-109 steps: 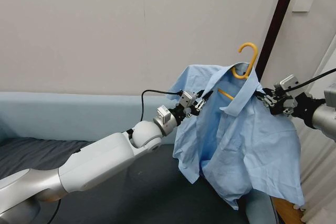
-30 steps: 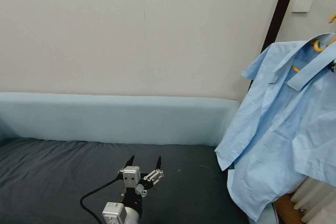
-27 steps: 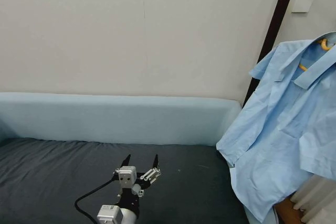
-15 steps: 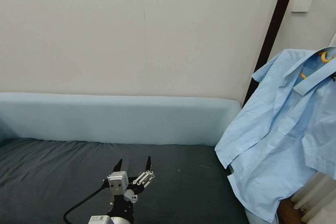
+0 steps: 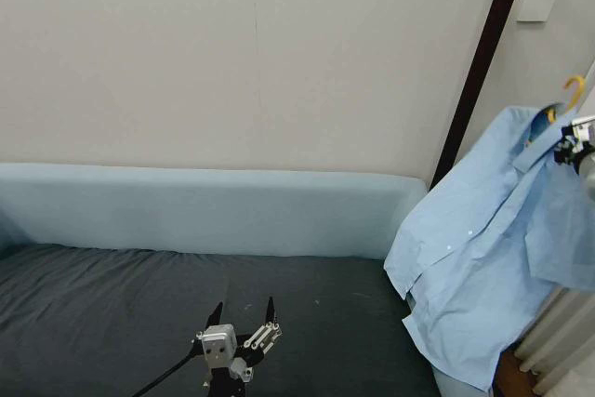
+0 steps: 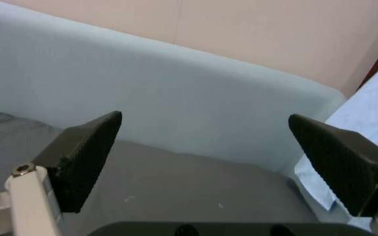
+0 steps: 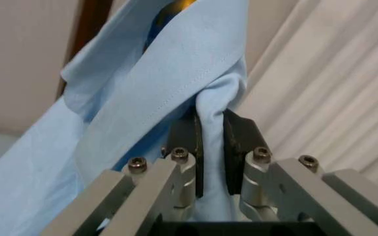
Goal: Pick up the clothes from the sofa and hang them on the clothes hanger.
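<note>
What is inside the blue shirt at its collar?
A yellow hanger: its hook rises above the collar; the rest is covered by the blue shirt. The right gripper is shut on a collar fold. The left gripper is open above the sofa.

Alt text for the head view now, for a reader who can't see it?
A light blue shirt on a yellow hanger is held up at the right edge by the right gripper, clamped near the collar, beside a dark post. Low in front, the left gripper is open above the sofa.
</note>
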`<state>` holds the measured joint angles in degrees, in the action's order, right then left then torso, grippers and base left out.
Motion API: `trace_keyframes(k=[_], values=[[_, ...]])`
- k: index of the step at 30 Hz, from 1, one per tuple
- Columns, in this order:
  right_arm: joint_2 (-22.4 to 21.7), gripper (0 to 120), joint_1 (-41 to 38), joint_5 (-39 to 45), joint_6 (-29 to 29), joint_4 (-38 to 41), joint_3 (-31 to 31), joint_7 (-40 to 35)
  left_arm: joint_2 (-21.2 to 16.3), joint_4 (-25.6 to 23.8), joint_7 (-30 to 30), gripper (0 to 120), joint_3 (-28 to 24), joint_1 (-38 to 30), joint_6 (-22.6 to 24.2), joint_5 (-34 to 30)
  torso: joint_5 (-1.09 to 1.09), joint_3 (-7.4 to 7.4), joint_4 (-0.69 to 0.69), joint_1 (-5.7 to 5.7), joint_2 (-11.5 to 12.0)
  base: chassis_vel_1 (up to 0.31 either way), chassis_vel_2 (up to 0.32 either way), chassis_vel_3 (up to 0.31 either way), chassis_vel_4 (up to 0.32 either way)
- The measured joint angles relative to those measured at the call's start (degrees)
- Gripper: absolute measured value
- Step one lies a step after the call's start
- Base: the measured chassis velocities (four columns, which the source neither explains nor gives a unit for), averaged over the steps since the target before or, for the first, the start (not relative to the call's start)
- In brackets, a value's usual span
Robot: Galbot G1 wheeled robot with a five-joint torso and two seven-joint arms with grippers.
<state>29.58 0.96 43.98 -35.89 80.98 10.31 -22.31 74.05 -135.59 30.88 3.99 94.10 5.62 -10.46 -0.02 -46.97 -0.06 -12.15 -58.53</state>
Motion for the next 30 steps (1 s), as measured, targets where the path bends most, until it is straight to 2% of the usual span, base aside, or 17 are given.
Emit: trace_keyframes(k=[2, 4, 8, 9, 14, 16, 19, 25, 30], values=[[0.79, 6, -4.64, -1.15, -0.77, 0.33, 3.71, -0.13, -0.14, 0.14, 0.07, 100, -0.06, -0.23, -0.11, -0.04, -0.06, 0.02, 0.0, 0.0, -0.01, 0.0, 0.0, 0.0, 0.0], [1.17, 6, -6.78, -1.42, -1.08, 0.23, 5.4, -0.25, -0.24, 0.19, 0.14, 100, -0.04, -0.35, -0.17, -0.09, -0.05, 0.01, 0.0, 0.01, -0.01, 0.0, 0.0, 0.0, 0.0], [2.38, 6, -16.17, -1.17, -4.07, -1.88, 11.93, -0.42, -0.63, 0.19, 0.27, 100, -0.04, -0.58, -0.57, -0.3, -0.02, 0.02, -0.02, 0.0, -0.01, 0.0, 0.0, 0.0, 0.0], [2.38, 6, -16.17, -1.17, -4.07, -1.88, 11.93, -0.42, -0.63, 0.19, 0.27, 100, -0.04, -0.58, -0.57, -0.3, -0.02, 0.02, -0.02, 0.0, -0.01, 0.0, 0.0, 0.0, 0.0], [4.56, 6, -26.06, 1.41, -6.13, -7.17, 20.41, -0.57, -0.92, 0.3, 0.45, 100, -0.21, -0.6, -1.06, -0.36, 0.0, 0.01, -0.02, 0.01, -0.01, 0.0, 0.0, 0.0, 0.0], [4.79, 6, -26.8, 1.56, -6.14, -7.62, 21.01, -0.58, -0.92, 0.3, 0.45, 100, -0.27, -0.59, -1.09, -0.36, 0.0, 0.01, -0.01, 0.0, -0.01, 0.0, 0.0, 0.0, 0.0], [7.18, 6, -32.09, 2.23, -6.14, -10.94, 25.2, -1.01, -0.92, 0.26, 0.48, 100, -0.4, -0.59, -1.14, -0.36, -0.01, 0.01, -0.01, 0.01, -0.01, 0.0, 0.0, 0.0, 0.0], [10.37, 6, -36.46, 4.4, -6.14, -14.74, 27.61, -2.29, -1.18, -0.31, 0.5, 100, -0.08, -0.03, -1.14, 0.2, -0.02, 0.01, -0.01, 0.01, -0.01, 0.0, 0.0, 0.0, 0.0], [14.99, 6, -40.1, 7.4, -6.1, -21.69, 28.4, -3.72, -1.38, -0.9, 0.5, 100, 0.11, 0.87, -1.18, 1.37, -0.02, 0.01, -0.02, 0.01, -0.01, 0.0, 0.0, 0.0, 0.0]])
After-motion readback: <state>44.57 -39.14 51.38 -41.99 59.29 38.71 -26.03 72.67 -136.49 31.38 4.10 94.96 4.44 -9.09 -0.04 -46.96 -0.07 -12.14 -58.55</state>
